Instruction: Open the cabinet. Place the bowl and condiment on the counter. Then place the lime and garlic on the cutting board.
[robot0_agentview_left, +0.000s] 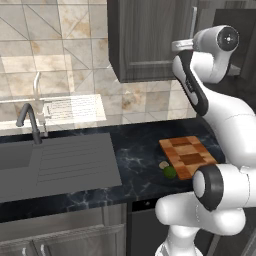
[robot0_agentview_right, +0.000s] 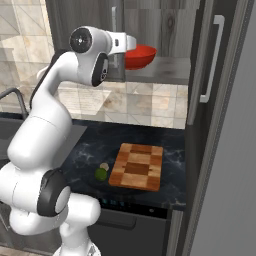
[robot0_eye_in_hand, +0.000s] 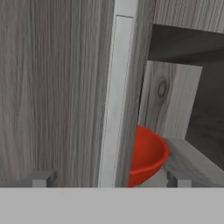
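Note:
The cabinet (robot0_agentview_right: 165, 20) has its right door (robot0_agentview_right: 202, 75) swung open, while its left door (robot0_eye_in_hand: 52, 87) with a silver bar handle (robot0_eye_in_hand: 114, 100) is shut. On the shelf inside sits the red bowl (robot0_agentview_right: 141, 56) (robot0_eye_in_hand: 148, 154). My gripper (robot0_eye_in_hand: 111, 179) is open and empty, raised in front of the left door's edge, with the bowl just beyond it to the right. The checkered cutting board (robot0_agentview_left: 187, 156) (robot0_agentview_right: 136, 166) lies on the black counter (robot0_agentview_left: 140, 150). The lime (robot0_agentview_left: 170, 172) (robot0_agentview_right: 101, 174) and garlic (robot0_agentview_left: 163, 164) (robot0_agentview_right: 104, 166) rest on the counter at the board's left edge. The condiment is out of view.
A grey sink with drainboard (robot0_agentview_left: 75, 160) and a dark faucet (robot0_agentview_left: 30, 120) take up the counter's left. A tall grey panel (robot0_agentview_right: 230, 175) stands close on the right, beside the open door. My white arm (robot0_agentview_left: 215, 115) rises over the board.

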